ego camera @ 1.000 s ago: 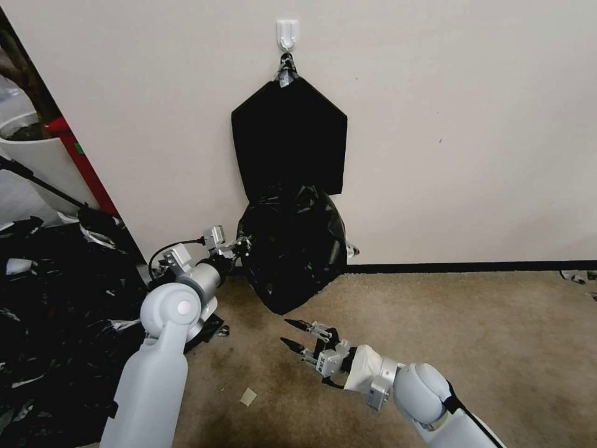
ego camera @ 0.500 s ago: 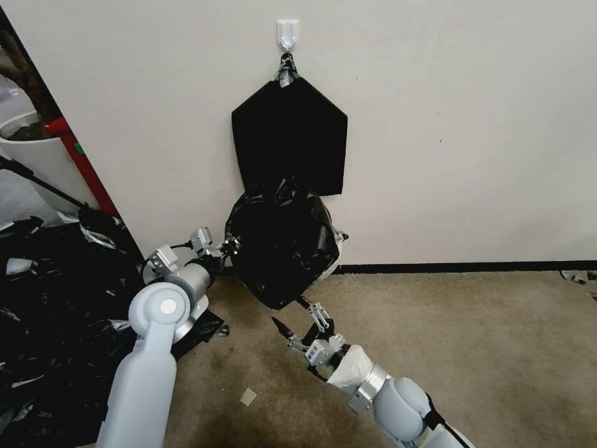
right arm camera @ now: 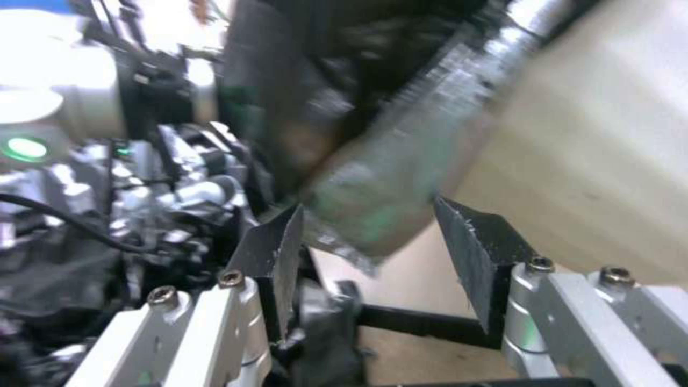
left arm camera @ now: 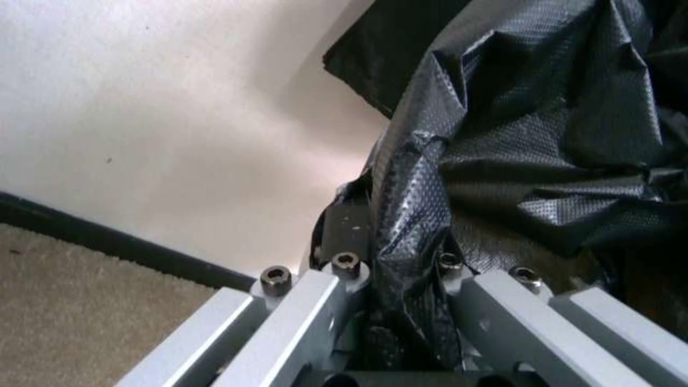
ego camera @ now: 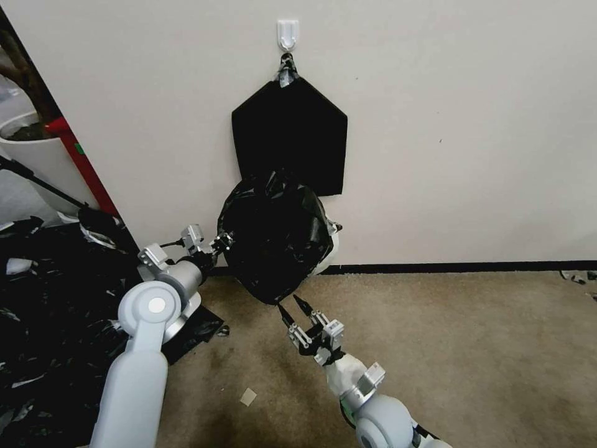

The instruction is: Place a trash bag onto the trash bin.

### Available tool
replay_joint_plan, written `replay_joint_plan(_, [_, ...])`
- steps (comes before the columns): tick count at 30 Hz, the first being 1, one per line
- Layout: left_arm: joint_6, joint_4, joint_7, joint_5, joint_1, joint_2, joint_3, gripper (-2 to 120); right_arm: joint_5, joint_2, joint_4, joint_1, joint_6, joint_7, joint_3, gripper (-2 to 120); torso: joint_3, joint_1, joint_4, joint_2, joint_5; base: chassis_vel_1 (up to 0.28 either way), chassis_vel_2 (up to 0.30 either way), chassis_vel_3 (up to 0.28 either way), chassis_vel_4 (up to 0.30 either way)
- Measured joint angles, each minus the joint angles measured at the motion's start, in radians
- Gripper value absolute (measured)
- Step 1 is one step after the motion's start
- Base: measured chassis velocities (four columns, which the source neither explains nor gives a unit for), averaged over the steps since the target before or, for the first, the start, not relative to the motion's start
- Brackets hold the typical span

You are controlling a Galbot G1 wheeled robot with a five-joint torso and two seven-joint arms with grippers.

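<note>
The trash bag (ego camera: pixel 273 239), glossy, wrinkled black film, hangs bunched in front of the wall, just above the carpet. My left gripper (ego camera: pixel 224 241) is shut on the bag's left edge; the left wrist view shows film (left arm camera: pixel 502 134) pinched between its fingers (left arm camera: pixel 344 226). My right gripper (ego camera: pixel 292 308) is open and points up just under the bag's lower tip. In the right wrist view that blurred tip (right arm camera: pixel 373 215) lies between the spread fingers (right arm camera: pixel 276 242). A pale rounded edge (ego camera: pixel 331 246) shows at the bag's right side. I cannot tell whether it is the trash bin, which is otherwise hidden.
A flat matte black pack (ego camera: pixel 289 137) hangs from a white wall hook (ego camera: pixel 287 32) right behind the bag. A heap of black bags (ego camera: pixel 50 298) covers the floor at left, beside a white planter (ego camera: pixel 31 152) and a red pole (ego camera: pixel 81 162). Bare carpet (ego camera: pixel 472 348) spreads to the right.
My left gripper has drawn the bag up and to the left. My right gripper has swung from pointing left to pointing up and has risen under the bag's lower tip.
</note>
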Motion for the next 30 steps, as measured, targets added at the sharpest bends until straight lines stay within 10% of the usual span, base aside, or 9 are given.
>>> replay_joint_plan(18, [0.004, -0.005, 0.004, 0.008, 0.008, -0.009, 0.006, 3, 0.035, 0.023, -0.007, 0.027, 0.001, -0.079, -0.014, 51, 0.0, 0.0, 0.0, 0.0, 0.0, 0.0, 0.0, 0.0, 0.0])
replay_joint_plan(30, [0.009, -0.008, 0.007, 0.025, 0.01, -0.018, 0.018, 3, 0.136, 0.019, -0.009, 0.024, -0.057, -0.128, -0.014, 89, 0.0, 0.0, -0.0001, 0.0, 0.0, 0.0, 0.0, 0.0, 0.0])
